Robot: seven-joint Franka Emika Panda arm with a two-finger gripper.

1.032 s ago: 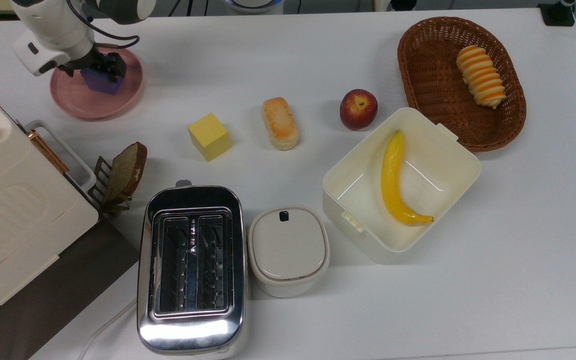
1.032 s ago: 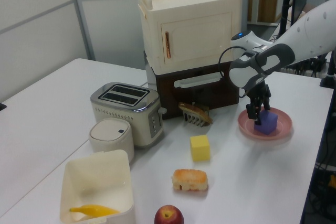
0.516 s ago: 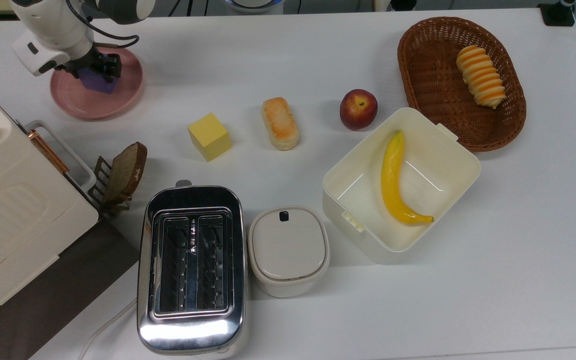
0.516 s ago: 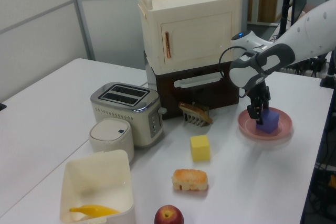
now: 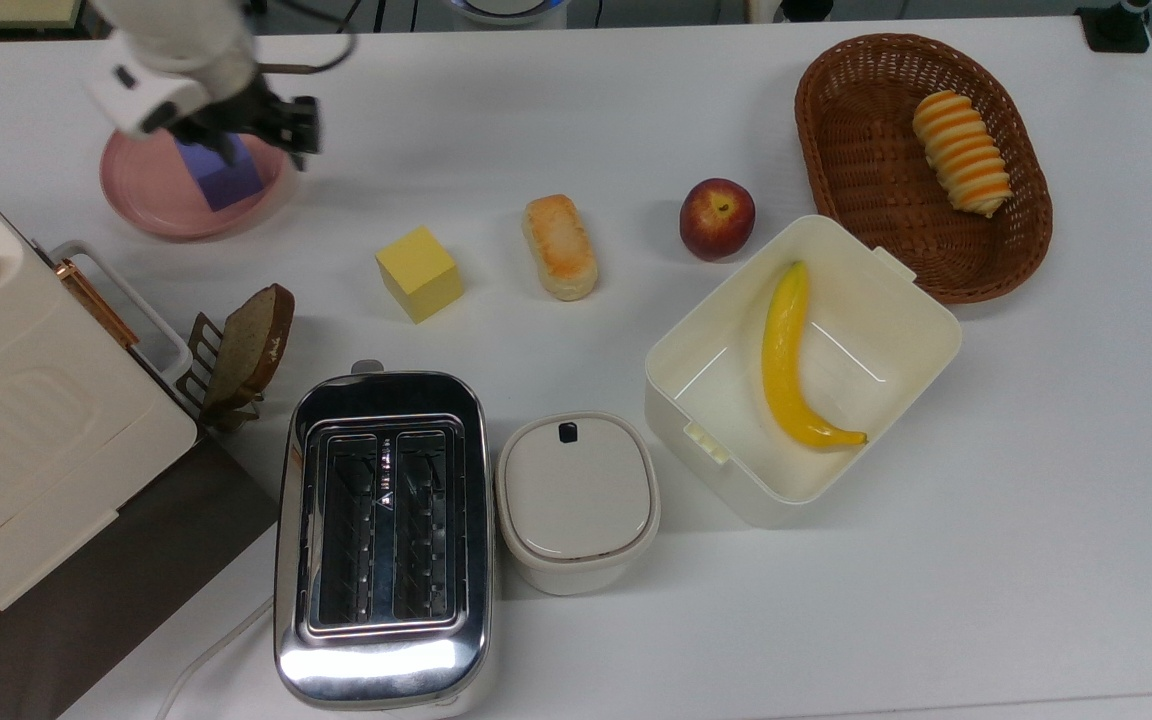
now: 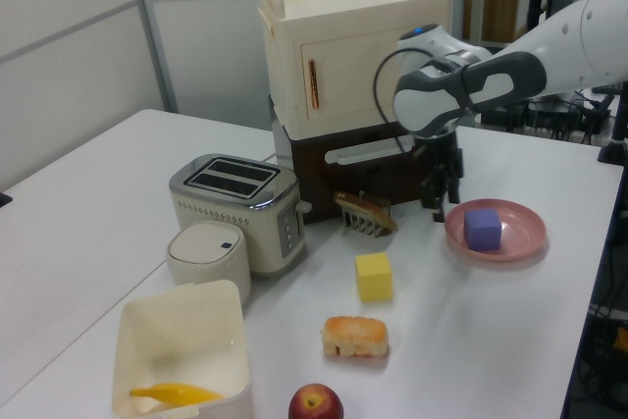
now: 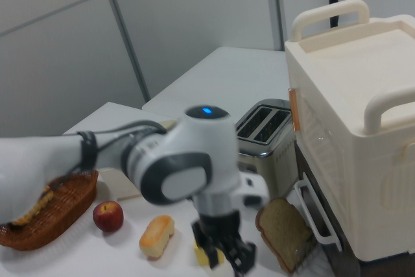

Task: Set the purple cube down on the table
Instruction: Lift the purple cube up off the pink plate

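The purple cube (image 5: 224, 178) (image 6: 483, 229) rests on the round pink plate (image 5: 148, 196) (image 6: 518, 242) at the top view's upper left. The white table (image 5: 576, 110) lies under the plate and everything else. My gripper (image 5: 261, 130) (image 6: 442, 203) (image 7: 224, 261) hangs open and empty above the plate's rim, toward the top view's right of the cube and not touching it. In the left view it is to the left of the plate, between the cube and the bread rack.
A yellow cube (image 5: 419, 272), bread roll (image 5: 560, 246) and apple (image 5: 716, 218) lie mid-table. A toaster (image 5: 381, 535), lidded pot (image 5: 577, 500), open box with banana (image 5: 802, 365), wicker basket (image 5: 921, 165), bread rack (image 5: 241, 350) and cream cabinet (image 5: 26, 420) stand around.
The gripper has let go of the purple cube, lifted and shifted toward the top view's right. The cube stays on the pink plate, slightly turned.
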